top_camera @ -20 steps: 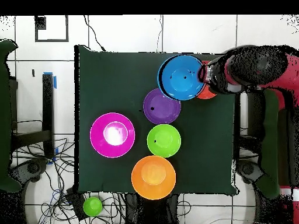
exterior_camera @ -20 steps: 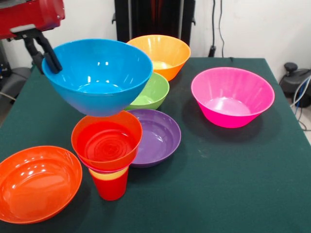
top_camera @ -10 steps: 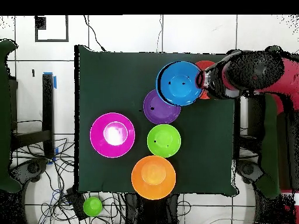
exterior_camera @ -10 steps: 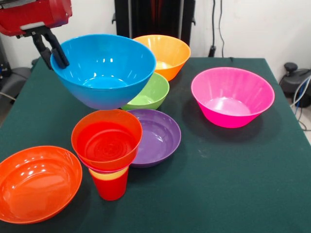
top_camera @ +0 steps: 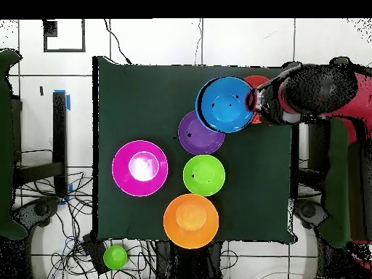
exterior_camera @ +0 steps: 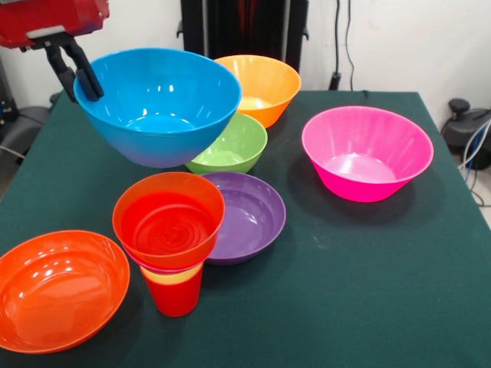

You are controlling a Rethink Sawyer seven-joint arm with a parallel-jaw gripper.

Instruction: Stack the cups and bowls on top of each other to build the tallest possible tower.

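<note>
While hand (exterior_camera: 82, 77)-held, one blue bowl (exterior_camera: 159, 103); five bowls (exterior_camera: 367, 152) resting on table (exterior_camera: 368, 268).

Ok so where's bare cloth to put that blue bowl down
Bare patches: the near right of the table, in front of the pink bowl, and the strip between pink bowl and purple bowl. Crowded: the left side, round the tower and orange-red bowl.

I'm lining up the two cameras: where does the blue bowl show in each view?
Front view: blue bowl is upper left, held off the table by the pincer at its rim.
Overhead view: blue bowl is upper right of centre.
Shared landmark: the purple bowl lies beside it in both.
</note>
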